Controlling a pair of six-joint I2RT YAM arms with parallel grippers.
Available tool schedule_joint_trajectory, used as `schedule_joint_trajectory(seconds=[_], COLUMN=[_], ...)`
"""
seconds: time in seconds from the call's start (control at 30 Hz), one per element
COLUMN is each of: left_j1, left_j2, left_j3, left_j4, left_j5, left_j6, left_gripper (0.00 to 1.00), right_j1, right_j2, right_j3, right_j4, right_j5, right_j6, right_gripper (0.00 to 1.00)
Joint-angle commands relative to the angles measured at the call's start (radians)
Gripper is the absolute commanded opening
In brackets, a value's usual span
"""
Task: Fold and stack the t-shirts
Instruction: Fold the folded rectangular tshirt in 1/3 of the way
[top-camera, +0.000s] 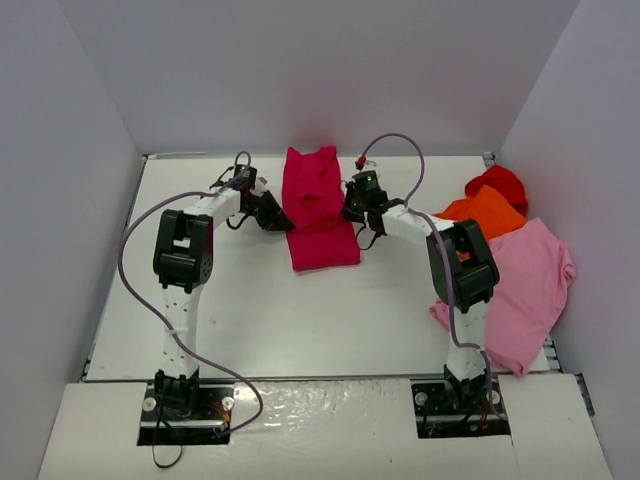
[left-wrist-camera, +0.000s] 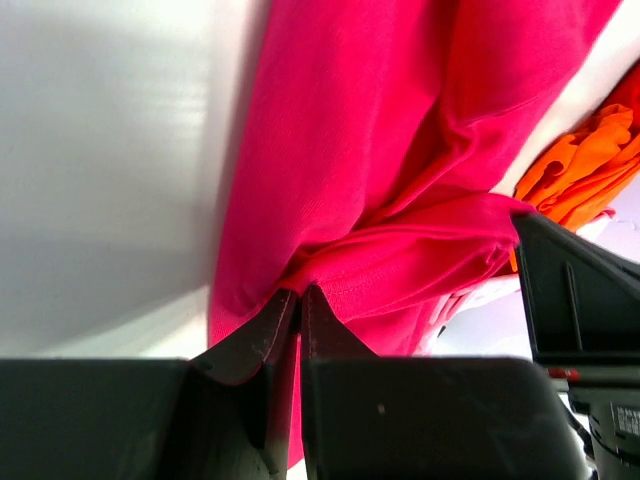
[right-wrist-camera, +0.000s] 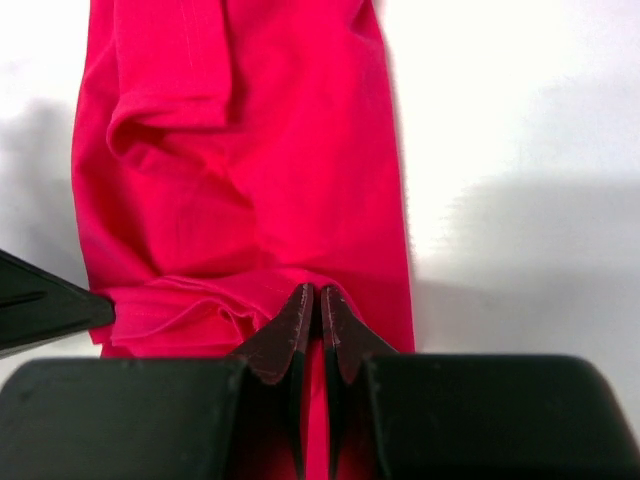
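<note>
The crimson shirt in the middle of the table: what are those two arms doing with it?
Two robot arms are folding it. The left gripper and the right gripper are each shut on the cloth of the crimson shirt, pinching it from opposite sides. It lies as a narrow strip on the white table. A pink shirt, an orange shirt and a red shirt lie in a loose heap at the right, not yet folded.

The crimson t-shirt (top-camera: 318, 205) is soft, matt knit cloth, creased. The pink t-shirt (top-camera: 525, 285) and orange t-shirt (top-camera: 490, 210) are matt cloth too. The surface (top-camera: 250, 320) is smooth, white, faintly glossy. The left gripper (left-wrist-camera: 298, 293) and right gripper (right-wrist-camera: 317, 291) have dark, matt, plastic-looking jaws.
</note>
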Motion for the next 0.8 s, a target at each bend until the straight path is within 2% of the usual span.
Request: schedule_joint_trajectory(seconds=[0.0,0.03,0.1,0.13,0.23,0.37,0.5,0.57,0.63,0.77], left_j1=[0.027,0.03,0.032,0.034,0.035,0.032,0.017,-0.003,-0.037,-0.133], left_j2=[-0.021,-0.027,-0.043,-0.075,-0.165,-0.321,-0.479,-0.526,-0.557,-0.529], left_j3=[0.058,0.055,0.047,0.031,-0.016,-0.174,-0.392,-0.502,-0.538,-0.515], left_j4=[0.107,0.111,0.122,0.126,0.128,0.177,0.275,0.315,0.337,0.355], left_j5=[0.018,0.017,0.003,-0.012,-0.064,-0.085,-0.056,-0.058,-0.056,-0.049], left_j6=[0.015,0.017,0.027,0.04,0.085,0.07,0.021,-0.005,-0.022,-0.028], left_gripper=[0.0,0.09,0.19,0.27,0.32,0.33,0.34,0.34,0.33,0.31], right_j1=[-0.018,-0.018,-0.018,-0.017,-0.017,-0.008,0.038,0.068,0.103,0.143], right_j2=[0.038,0.043,0.033,0.01,-0.078,-0.214,-0.367,-0.414,-0.433,-0.388], right_j3=[0.114,0.124,0.129,0.125,0.072,-0.025,-0.227,-0.298,-0.339,-0.34], right_j4=[0.086,0.082,0.077,0.07,0.065,-0.013,-0.034,-0.032,-0.03,-0.028], right_j5=[0.038,0.038,0.051,0.085,0.122,0.118,0.109,0.132,0.145,0.147], right_j6=[-0.018,-0.022,-0.029,-0.039,-0.053,-0.052,-0.034,-0.026,-0.011,0.0], right_gripper=[0.05,0.24,0.58,0.76,0.83,0.84,0.81,0.72,0.57,0.19])
